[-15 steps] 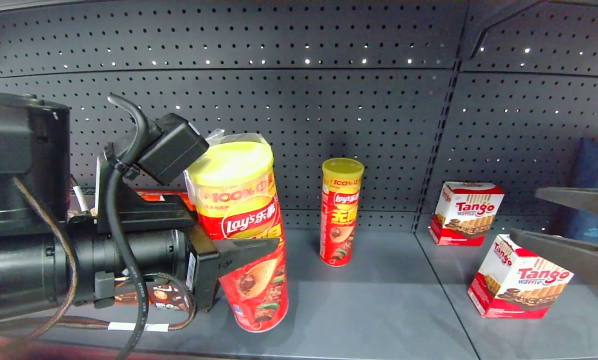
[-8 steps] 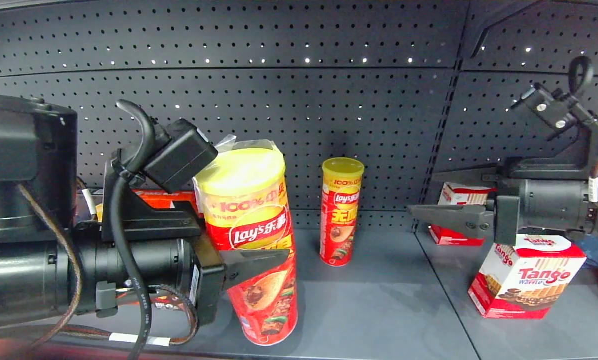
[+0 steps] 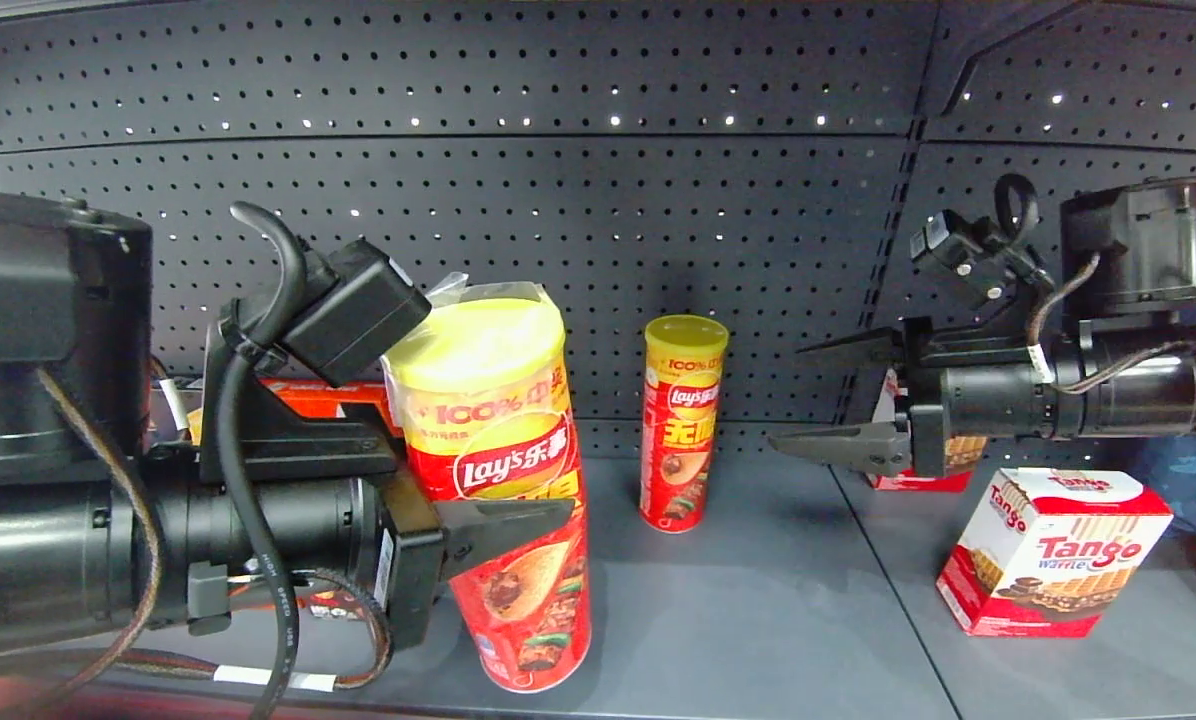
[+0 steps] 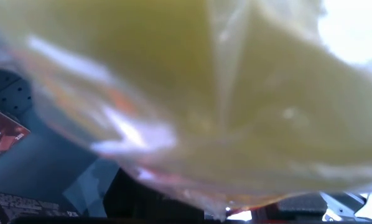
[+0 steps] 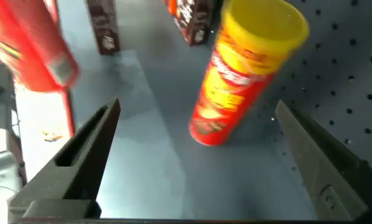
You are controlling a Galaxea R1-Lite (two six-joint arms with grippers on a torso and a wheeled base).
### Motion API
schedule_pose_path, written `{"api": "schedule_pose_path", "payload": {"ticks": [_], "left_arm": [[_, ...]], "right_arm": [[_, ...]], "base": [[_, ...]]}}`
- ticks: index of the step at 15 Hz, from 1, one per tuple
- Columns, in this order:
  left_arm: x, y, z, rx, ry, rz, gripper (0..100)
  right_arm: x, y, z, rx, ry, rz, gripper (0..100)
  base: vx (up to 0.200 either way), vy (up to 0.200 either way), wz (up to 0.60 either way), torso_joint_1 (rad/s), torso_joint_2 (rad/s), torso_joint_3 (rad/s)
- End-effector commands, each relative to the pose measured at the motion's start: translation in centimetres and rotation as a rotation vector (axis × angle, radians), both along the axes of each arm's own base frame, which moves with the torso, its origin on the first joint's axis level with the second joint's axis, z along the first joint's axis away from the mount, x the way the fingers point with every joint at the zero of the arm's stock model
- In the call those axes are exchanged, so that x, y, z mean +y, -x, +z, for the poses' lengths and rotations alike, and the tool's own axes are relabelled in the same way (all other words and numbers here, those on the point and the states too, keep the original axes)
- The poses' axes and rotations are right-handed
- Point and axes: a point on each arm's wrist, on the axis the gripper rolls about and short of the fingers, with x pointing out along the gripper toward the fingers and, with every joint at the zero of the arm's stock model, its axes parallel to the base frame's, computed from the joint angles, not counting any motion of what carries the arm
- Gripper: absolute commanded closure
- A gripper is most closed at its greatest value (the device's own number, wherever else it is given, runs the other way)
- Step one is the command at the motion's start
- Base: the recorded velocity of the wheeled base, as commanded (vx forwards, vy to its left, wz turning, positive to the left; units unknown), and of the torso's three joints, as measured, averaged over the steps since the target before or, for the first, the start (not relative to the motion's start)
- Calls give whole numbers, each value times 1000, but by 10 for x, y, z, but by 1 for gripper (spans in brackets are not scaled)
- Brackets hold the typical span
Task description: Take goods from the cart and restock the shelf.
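Red chip can (image 3: pixel 493 400) hangs nearly upright, lid up, pinched by left tool (image 3: pixel 514 475).

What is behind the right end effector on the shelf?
A red-and-white wafer box stands behind the right end effector, in front of the pegboard wall. The end effector covers most of the box; its lower edge and a strip of one side show.
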Motion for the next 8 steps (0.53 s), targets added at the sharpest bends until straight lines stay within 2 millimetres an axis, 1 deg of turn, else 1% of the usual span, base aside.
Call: {"api": "schedule_pose_path", "payload": {"ticks": [1,3,4,5,8], "left_arm": [[3,-2,-1,4,0,10,100],[4,-3,-1,7,2,9,100],[4,-3,0,2,5,9,100],[3,-4,1,1,6,9,100],[4,-4,0,2,5,11,100]], "right_arm": [[0,-20,-12,29,12,-9,0],[3,-27,-14,27,11,-4,0],[9,-36,-18,6,-2,14,0],[12,-41,-22,3,-4,15,0],[18,-49,-35,33,8,24,0]], "base": [[0,0,0,0,0,0],[0,0,0,0,0,0],[0,0,0,0,0,0],[0,0,0,0,0,0],[0,0,0,0,0,0]]}}
